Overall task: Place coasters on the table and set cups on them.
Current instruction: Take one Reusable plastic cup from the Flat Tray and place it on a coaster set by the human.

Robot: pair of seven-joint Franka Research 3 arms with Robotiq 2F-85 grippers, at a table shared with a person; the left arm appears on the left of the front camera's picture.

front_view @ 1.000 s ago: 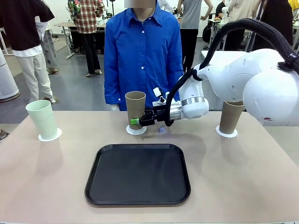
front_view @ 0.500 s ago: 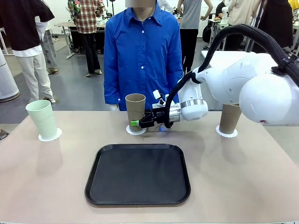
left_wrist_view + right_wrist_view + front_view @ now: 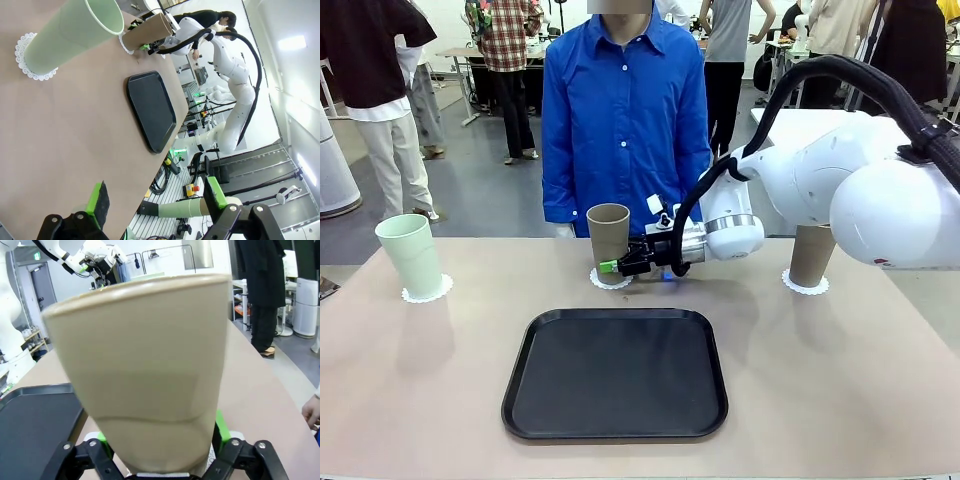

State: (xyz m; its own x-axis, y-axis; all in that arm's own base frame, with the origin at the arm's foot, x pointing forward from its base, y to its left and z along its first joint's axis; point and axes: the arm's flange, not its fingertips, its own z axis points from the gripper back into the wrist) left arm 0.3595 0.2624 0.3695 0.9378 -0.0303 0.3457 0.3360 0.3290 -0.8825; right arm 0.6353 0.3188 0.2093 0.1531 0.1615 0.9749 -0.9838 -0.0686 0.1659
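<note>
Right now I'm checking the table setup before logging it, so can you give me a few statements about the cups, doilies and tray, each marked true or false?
1. The green cup stands on a doily. True.
2. The black tray holds a cup. False: nothing lies on it.
3. The right gripper is at the base of the middle brown cup. True.
4. The right-hand brown cup lies tipped over. False: it stands upright on its doily.
5. The left gripper holds the green cup. False: it is open and holds nothing.

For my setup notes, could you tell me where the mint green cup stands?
In the front view, the mint green cup stands on a doily at the table's far left.
</note>
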